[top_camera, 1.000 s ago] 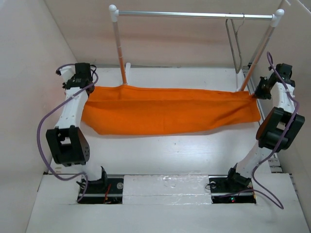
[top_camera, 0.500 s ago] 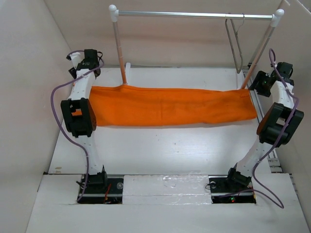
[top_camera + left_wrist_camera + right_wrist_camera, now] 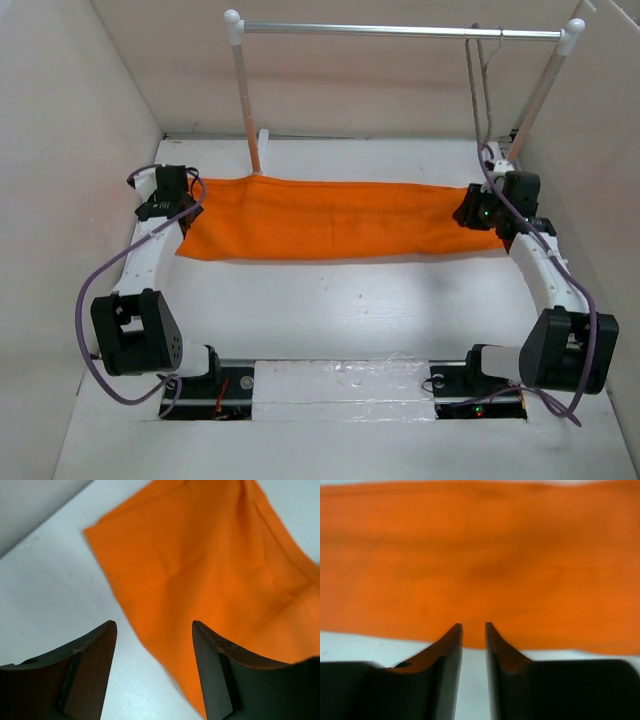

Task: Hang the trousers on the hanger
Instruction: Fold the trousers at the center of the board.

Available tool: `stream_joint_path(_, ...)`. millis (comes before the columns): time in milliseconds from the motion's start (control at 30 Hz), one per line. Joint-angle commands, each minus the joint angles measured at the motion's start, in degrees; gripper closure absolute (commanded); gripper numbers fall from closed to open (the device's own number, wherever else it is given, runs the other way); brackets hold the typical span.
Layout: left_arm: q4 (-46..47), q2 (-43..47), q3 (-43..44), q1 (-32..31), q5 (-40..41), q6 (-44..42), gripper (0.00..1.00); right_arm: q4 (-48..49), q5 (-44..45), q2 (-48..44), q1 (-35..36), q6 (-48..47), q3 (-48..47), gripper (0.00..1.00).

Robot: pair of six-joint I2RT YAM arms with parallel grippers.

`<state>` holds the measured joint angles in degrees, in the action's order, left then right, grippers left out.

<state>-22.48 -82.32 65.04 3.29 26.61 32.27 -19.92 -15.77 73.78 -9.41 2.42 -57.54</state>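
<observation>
The orange trousers point(image 3: 340, 218) lie flat in a long band across the white table, held by neither gripper. My left gripper point(image 3: 188, 205) hovers at their left end. In the left wrist view it point(image 3: 153, 625) stands open wide, and the cloth's corner point(image 3: 210, 570) lies below it and beyond. My right gripper point(image 3: 466, 212) is over the right end. Its jaws point(image 3: 473, 626) are open by a narrow gap with nothing between, and the trousers point(image 3: 480, 555) spread beyond the tips. The hanger point(image 3: 485, 95) hangs from the rail at the right, above and behind the right gripper.
A silver rail point(image 3: 400, 30) on white posts spans the back of the table, its left post point(image 3: 245, 110) standing just behind the trousers. Beige walls close in on the left, right and back. Purple cables loop off both arms.
Both grippers opened and let go of the trousers, which settled flat on the table. The left arm drew back and lowered; the right arm swung inward over the cloth's right end.
</observation>
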Motion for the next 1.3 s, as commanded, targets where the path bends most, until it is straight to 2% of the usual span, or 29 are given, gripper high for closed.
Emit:
stream_joint_path(0, 2.9, 1.0, -6.0, 2.2, -13.4, 2.2, 0.38, 4.0, -7.3, 0.7, 2.4, 0.0, 7.5, 0.49)
stream_joint_path(100, 1.6, -2.1, -5.5, 2.2, -17.6, 2.4, 0.32, 5.9, -8.4, 2.1, 2.4, 2.1, 11.0, 0.32)
stream_joint_path(400, 3.0, -8.9, -9.4, 2.2, -25.3, 3.5, 0.29, 10.9, -8.7, 0.9, -2.6, 9.1, 19.3, 0.28)
stream_joint_path(600, 3.5, -13.9, -7.2, 2.2, -22.3, 3.0, 0.29, 17.5, -9.6, 5.1, -5.5, 12.8, 21.7, 0.24)
stream_joint_path(700, 3.1, -17.6, -4.7, 2.2, -19.0, 3.8, 0.31, 25.2, -11.3, 9.8, -6.2, 15.4, 21.9, 0.26)
stream_joint_path(733, 3.0, -18.9, -4.2, 2.2, -17.6, 4.3, 0.32, 30.0, -11.7, 10.9, -6.2, 17.9, 22.9, 0.27)
stream_joint_path(800, 3.7, -19.8, -3.3, 2.2, -16.5, 5.4, 0.38, 33.0, -11.9, 11.8, -6.2, 19.6, 23.3, 0.32)
stream_joint_path(867, 4.2, -20.0, -3.1, 2.2, -15.0, 6.4, 0.45, 34.2, -11.4, 12.6, -6.2, 20.5, 23.1, 0.51)
stream_joint_path(900, 4.9, -19.9, -3.0, 2.2, -14.5, 6.6, 0.7, 34.1, -11.0, 12.7, -6.2, 20.4, 23.0, 0.62)
stream_joint_path(933, 5.0, -19.7, -2.8, 2.2, -13.8, 6.9, 0.87, 33.1, -10.9, 12.7, -6.2, 19.8, 22.8, 0.79)
stream_joint_path(967, 4.9, -19.7, -1.9, 2.2, -13.3, 7.1, 0.99, 32.3, -10.5, 12.4, -6.2, 19.3, 22.8, 0.83)
stream_joint_path(1000, 4.0, -19.8, -1.2, 2.2, -12.6, 7.3, 1.0, 32.0, -10.2, 12.1, -6.2, 18.7, 22.7, 0.89)
stream_joint_path(1267, 4.0, -17.3, 2.3, 2.2, -8.2, 6.9, 1.0, 24.2, -8.3, 10.9, -7.4, 11.6, 20.1, 0.99)
